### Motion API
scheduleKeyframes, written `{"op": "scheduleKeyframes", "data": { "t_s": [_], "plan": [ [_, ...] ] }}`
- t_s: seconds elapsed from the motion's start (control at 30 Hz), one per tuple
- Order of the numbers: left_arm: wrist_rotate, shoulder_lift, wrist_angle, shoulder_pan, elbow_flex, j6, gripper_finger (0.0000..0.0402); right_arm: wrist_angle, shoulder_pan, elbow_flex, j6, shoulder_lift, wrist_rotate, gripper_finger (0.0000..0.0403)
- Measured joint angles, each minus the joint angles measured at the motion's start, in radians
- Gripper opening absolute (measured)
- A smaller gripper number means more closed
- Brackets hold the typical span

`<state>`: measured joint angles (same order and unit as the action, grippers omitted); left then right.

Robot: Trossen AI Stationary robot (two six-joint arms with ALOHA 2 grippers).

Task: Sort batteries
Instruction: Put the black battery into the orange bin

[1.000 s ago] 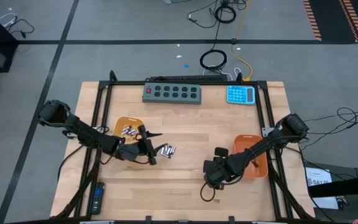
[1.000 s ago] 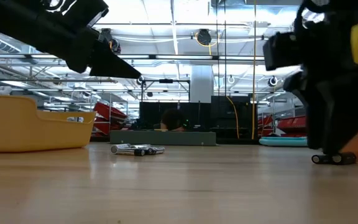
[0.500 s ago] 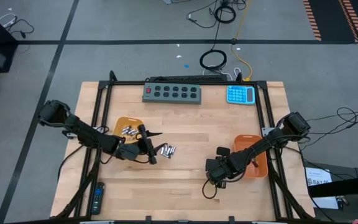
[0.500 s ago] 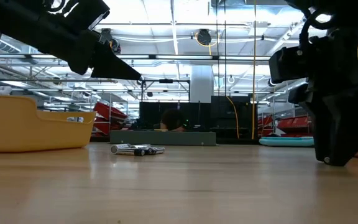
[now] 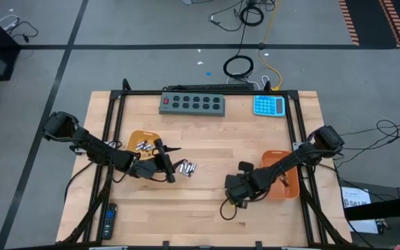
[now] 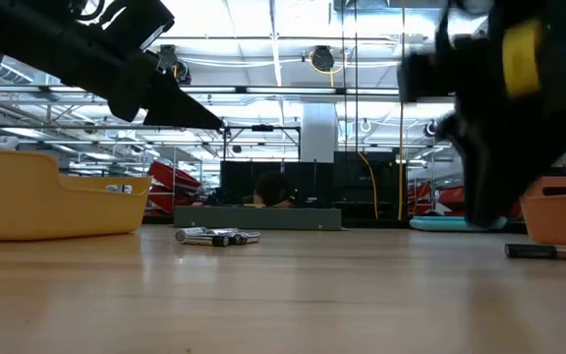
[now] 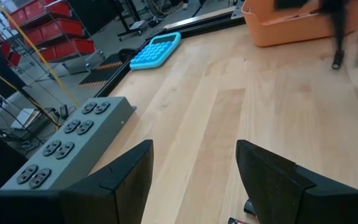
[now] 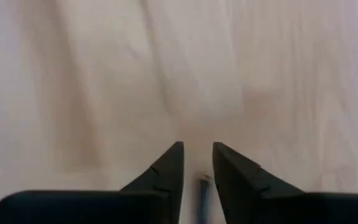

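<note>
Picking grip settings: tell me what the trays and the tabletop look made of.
The left orange tray and the right orange tray look like moulded plastic: uniform matte colour, rounded rims. The tabletop looks like pale varnished wood, shown by plank seams and grain, though laminate cannot be ruled out.

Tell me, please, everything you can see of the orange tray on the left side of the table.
The left orange tray is a shallow, plastic-looking bin with rounded corners and low walls, sitting flat on the wooden table. Several silvery batteries lie inside. The left gripper hovers open just beyond it, above a loose cluster of batteries on the table, touching neither.
</note>
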<state>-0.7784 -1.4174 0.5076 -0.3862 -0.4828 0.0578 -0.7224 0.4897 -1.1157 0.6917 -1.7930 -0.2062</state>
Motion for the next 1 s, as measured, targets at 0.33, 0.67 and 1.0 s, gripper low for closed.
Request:
{"op": "scheduleKeyframes", "data": {
  "t_s": [0.33,0.67,1.0],
  "plan": [
    [0.0,0.0,-0.042,0.0,0.0,-0.027,0.0239,-0.059,0.205,-0.067,0.292,0.003,0.139,0.0097],
    [-0.003,0.0,-0.047,0.0,0.0,-0.048,0.0239,-0.082,0.357,-0.069,0.336,-0.005,0.161,0.01],
    [-0.01,0.0,-0.045,0.063,0.0,-0.052,0.0239,-0.158,0.424,-0.069,-0.008,-0.043,0.235,0.0103]
  ]
}}
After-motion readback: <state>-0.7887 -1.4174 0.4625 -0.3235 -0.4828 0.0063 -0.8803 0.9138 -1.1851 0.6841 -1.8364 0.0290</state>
